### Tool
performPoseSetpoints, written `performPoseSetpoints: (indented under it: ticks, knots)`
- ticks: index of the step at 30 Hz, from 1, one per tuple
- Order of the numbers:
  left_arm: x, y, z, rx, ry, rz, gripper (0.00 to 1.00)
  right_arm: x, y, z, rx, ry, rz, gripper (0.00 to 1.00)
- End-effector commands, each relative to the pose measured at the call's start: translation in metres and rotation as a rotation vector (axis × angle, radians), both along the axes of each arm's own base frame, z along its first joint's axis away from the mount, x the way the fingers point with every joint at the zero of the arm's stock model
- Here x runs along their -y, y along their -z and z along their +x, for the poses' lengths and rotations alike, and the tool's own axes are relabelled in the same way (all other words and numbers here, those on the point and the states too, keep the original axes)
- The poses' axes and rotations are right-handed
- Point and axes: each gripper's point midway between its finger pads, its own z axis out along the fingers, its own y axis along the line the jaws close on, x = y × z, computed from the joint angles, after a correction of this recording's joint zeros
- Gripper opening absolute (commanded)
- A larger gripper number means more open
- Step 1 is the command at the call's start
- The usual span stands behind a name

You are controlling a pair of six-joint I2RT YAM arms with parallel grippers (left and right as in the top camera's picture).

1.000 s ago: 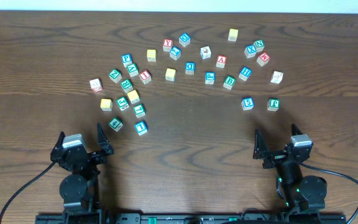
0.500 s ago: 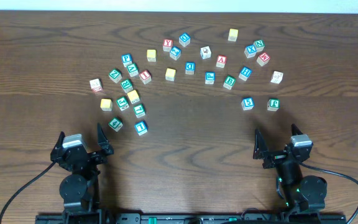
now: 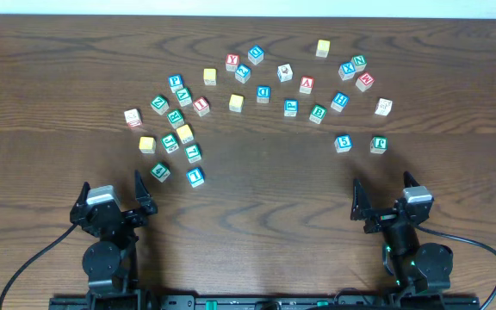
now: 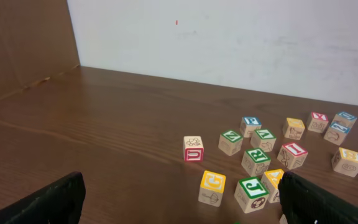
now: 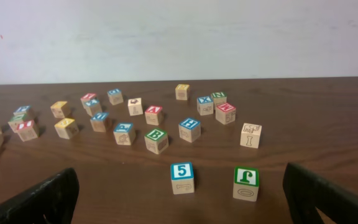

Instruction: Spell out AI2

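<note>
Dark wood-grain table fills my overhead feed, a white wall behind it, and alphabet blocks lie scattered across it in a loose arc. I use the red A block as my marker. The red I block lies well to the left of the A and slightly nearer the arms, in the crowded cluster. Which block carries a 2 I cannot tell from these views. The green B block sits near the A on the arms' side, and the blue H block is to the A's right. The blue 5 block lies further from the A toward the arms. The left gripper and right gripper are well back from the A, each with its fingers spread wide around nothing.
</note>
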Motion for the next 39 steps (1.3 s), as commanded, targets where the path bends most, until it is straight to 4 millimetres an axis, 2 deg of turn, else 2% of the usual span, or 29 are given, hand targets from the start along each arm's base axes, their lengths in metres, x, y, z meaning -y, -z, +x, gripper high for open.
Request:
performPoseSetpoints:
  ticks: [1,24,30,36,39]
  knots:
    - [-0.0017,0.0173,-0.0013,-0.055,-0.008,0.005,0.98,-0.0004,0.0006,-0.0002,-0.001,-0.003,0.009,0.99]
    - [-0.0017,0.0173,-0.0013,-0.055,-0.008,0.005,0.98,-0.0004,0.0006,-0.0002,-0.001,-0.003,0.009,0.99]
    - [-0.0017,0.0173,-0.0013,-0.055,-0.008,0.005,0.98,0.0015,-0.0051,0.0004,0.022,0.008,0.011,0.99]
    - [-0.0017,0.0173,-0.0013,-0.055,-0.008,0.005,0.98,0.0057,-0.0007,0.0008,0.004,0.033,0.007,0.99]
    - [-0.0017,0.0173,-0.0013,-0.055,-0.008,0.005,0.98,-0.0028,-0.004,-0.0004,0.017,-0.017,0.015,0.99]
